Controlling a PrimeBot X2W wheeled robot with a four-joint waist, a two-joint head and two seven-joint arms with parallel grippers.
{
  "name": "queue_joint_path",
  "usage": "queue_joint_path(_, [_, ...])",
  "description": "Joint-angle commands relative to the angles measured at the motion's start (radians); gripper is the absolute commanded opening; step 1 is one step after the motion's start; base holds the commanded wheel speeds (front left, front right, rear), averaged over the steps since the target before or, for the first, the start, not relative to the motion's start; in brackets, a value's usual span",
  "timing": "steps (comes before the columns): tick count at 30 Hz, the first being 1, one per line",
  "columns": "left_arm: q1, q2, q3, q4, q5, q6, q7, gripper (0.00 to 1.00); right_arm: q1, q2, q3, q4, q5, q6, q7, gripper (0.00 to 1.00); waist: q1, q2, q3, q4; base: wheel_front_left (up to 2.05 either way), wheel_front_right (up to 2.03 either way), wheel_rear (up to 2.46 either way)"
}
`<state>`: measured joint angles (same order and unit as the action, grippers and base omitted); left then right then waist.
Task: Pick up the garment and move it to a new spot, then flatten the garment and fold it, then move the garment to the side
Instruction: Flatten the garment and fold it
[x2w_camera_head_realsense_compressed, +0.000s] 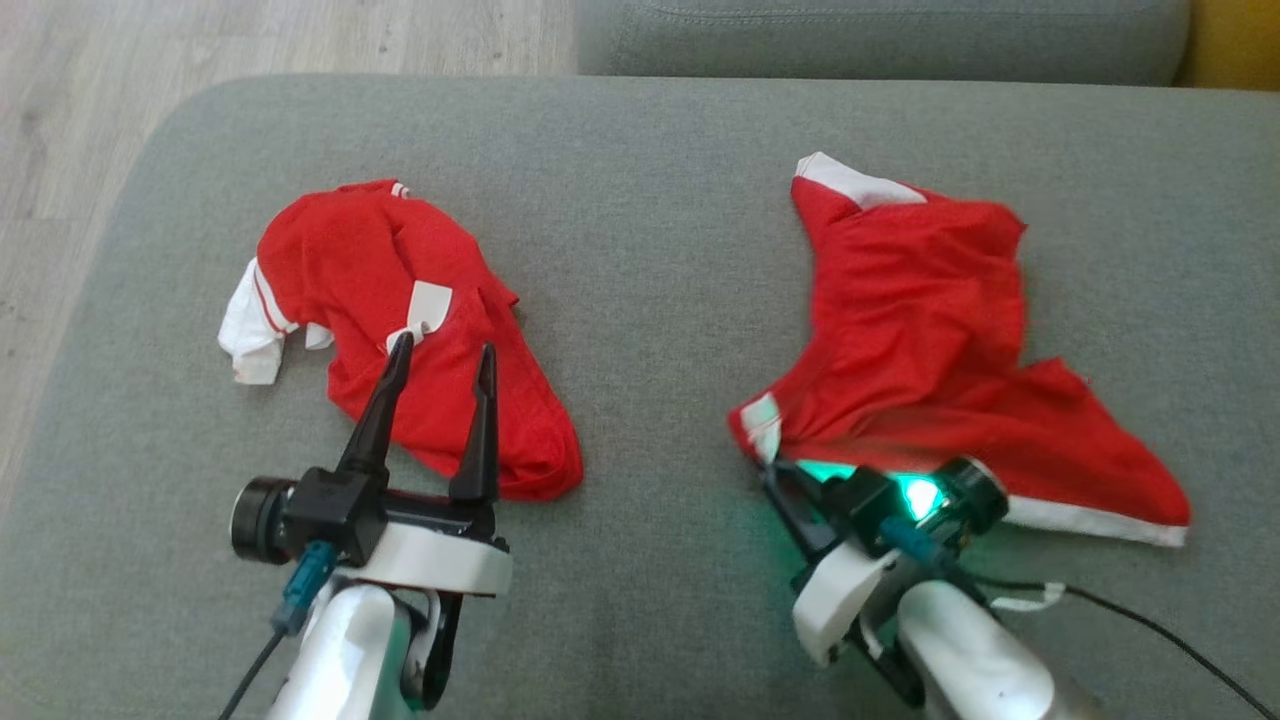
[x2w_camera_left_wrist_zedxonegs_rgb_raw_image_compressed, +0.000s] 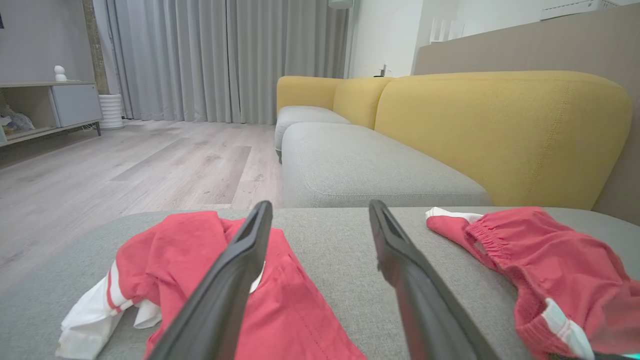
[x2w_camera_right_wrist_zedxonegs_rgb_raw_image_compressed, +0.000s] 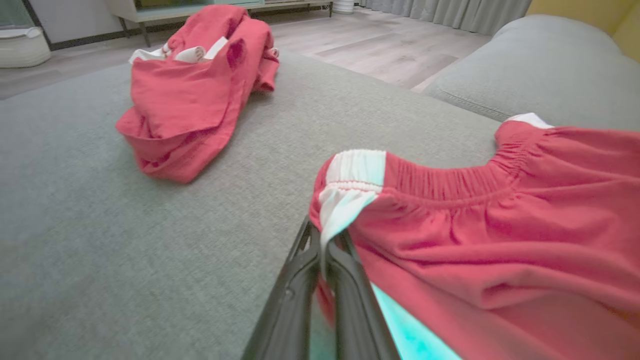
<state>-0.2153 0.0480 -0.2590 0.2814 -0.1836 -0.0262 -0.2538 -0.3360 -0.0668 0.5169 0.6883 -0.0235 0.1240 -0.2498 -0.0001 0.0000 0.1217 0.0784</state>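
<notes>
Two red garments lie on the grey cushion (x2w_camera_head_realsense_compressed: 650, 250). The garment on the right (x2w_camera_head_realsense_compressed: 920, 330) is a pair of red shorts with white trim, spread loosely. My right gripper (x2w_camera_head_realsense_compressed: 775, 470) is at their near left corner, and the right wrist view shows this gripper (x2w_camera_right_wrist_zedxonegs_rgb_raw_image_compressed: 324, 240) shut on the white-striped waistband end of the shorts (x2w_camera_right_wrist_zedxonegs_rgb_raw_image_compressed: 500, 235). A crumpled red shirt with white cuffs (x2w_camera_head_realsense_compressed: 340, 250) lies to the left. My left gripper (x2w_camera_head_realsense_compressed: 445, 347) stands open over the shirt's near part, holding nothing. The left wrist view shows the spread gripper (x2w_camera_left_wrist_zedxonegs_rgb_raw_image_compressed: 320, 205), the shirt (x2w_camera_left_wrist_zedxonegs_rgb_raw_image_compressed: 175, 245) and the shorts (x2w_camera_left_wrist_zedxonegs_rgb_raw_image_compressed: 540, 255).
The cushion's left edge drops to a wooden floor (x2w_camera_head_realsense_compressed: 60, 150). A second grey seat (x2w_camera_left_wrist_zedxonegs_rgb_raw_image_compressed: 360, 165) and a yellow backrest (x2w_camera_left_wrist_zedxonegs_rgb_raw_image_compressed: 500, 130) stand beyond the far edge. A bare strip of cushion separates the two garments. A black cable (x2w_camera_head_realsense_compressed: 1150, 625) trails from my right wrist.
</notes>
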Motion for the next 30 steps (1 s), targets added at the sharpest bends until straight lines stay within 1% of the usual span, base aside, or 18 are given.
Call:
queue_joint_path(1, [-0.015, 0.002, 0.030, -0.030, 0.003, 0.006, -0.008, 1.00, -0.005, -0.002, 0.035, -0.028, 0.015, 0.007, -0.012, 0.00, 0.0001, 0.0000, -0.003, -0.002, 0.00, 0.00, 0.00])
queue_joint_path(3, [-0.009, 0.002, 0.031, -0.029, 0.003, 0.007, -0.008, 1.00, -0.004, -0.014, 0.081, -0.018, 0.041, 0.007, -0.012, 0.00, 0.0001, 0.0000, -0.007, -0.008, 0.00, 0.00, 0.00])
queue_joint_path(4, [-0.007, 0.002, 0.032, -0.030, 0.003, 0.008, -0.008, 1.00, -0.007, -0.019, 0.097, -0.021, 0.054, 0.007, -0.012, 0.56, 0.0001, 0.0000, -0.009, -0.011, 0.00, 0.00, 0.00])
queue_joint_path(5, [-0.005, 0.002, 0.031, -0.031, 0.003, 0.005, -0.008, 1.00, -0.010, -0.025, 0.102, -0.031, 0.065, 0.007, -0.012, 1.00, 0.0001, 0.0000, -0.011, -0.016, 0.00, 0.00, 0.00])
queue_joint_path(7, [-0.006, 0.002, 0.031, -0.043, 0.000, -0.003, -0.008, 1.00, -0.011, -0.031, 0.094, -0.072, 0.094, 0.007, -0.012, 1.00, 0.0001, 0.0000, -0.015, -0.025, 0.00, 0.00, 0.00])
queue_joint_path(10, [-0.006, 0.003, 0.042, -0.051, 0.002, -0.002, -0.008, 1.00, 0.006, -0.045, 0.078, -0.193, 0.150, 0.007, -0.012, 1.00, 0.0001, 0.0000, -0.024, -0.041, 0.00, 0.00, 0.00])
queue_joint_path(12, [-0.008, 0.003, 0.045, -0.051, 0.010, -0.005, -0.008, 1.00, 0.026, -0.067, 0.031, -0.261, 0.162, 0.007, -0.012, 1.00, 0.0001, 0.0000, -0.029, -0.050, 0.00, 0.00, 0.00])
queue_joint_path(14, [-0.009, 0.003, 0.047, -0.051, 0.015, -0.007, -0.008, 1.00, 0.056, -0.080, -0.045, -0.316, 0.160, 0.007, -0.012, 1.00, 0.0001, 0.0000, -0.036, -0.059, 0.00, 0.00, 0.00])
queue_joint_path(16, [-0.009, 0.003, 0.048, -0.055, 0.014, -0.009, -0.008, 1.00, 0.093, -0.079, -0.151, -0.361, 0.147, 0.007, -0.012, 1.00, 0.0001, 0.0000, -0.042, -0.068, 0.00, 0.00, 0.00])
queue_joint_path(19, [-0.005, 0.003, 0.039, -0.058, 0.015, -0.012, -0.008, 1.00, 0.156, -0.049, -0.328, -0.410, 0.109, 0.007, -0.012, 1.00, 0.0001, 0.0000, -0.049, -0.082, 0.00, 0.00, 0.00])
queue_joint_path(24, [0.001, 0.002, 0.009, -0.055, 0.008, -0.011, -0.008, 1.00, 0.244, 0.004, -0.551, -0.462, 0.002, 0.007, -0.012, 1.00, 0.0001, 0.0000, -0.055, -0.104, 0.00, 0.00, 0.00])
queue_joint_path(27, [0.003, 0.002, -0.007, -0.054, 0.002, -0.009, -0.008, 1.00, 0.289, 0.014, -0.625, -0.480, -0.046, 0.007, -0.012, 1.00, 0.0001, 0.0000, -0.055, -0.116, 0.00, 0.00, 0.00])
queue_joint_path(30, [-0.002, 0.002, -0.024, -0.046, 0.009, -0.016, -0.008, 1.00, 0.316, 0.016, -0.626, -0.478, -0.029, 0.007, -0.012, 1.00, 0.0001, 0.0000, -0.050, -0.126, 0.00, 0.00, 0.00])
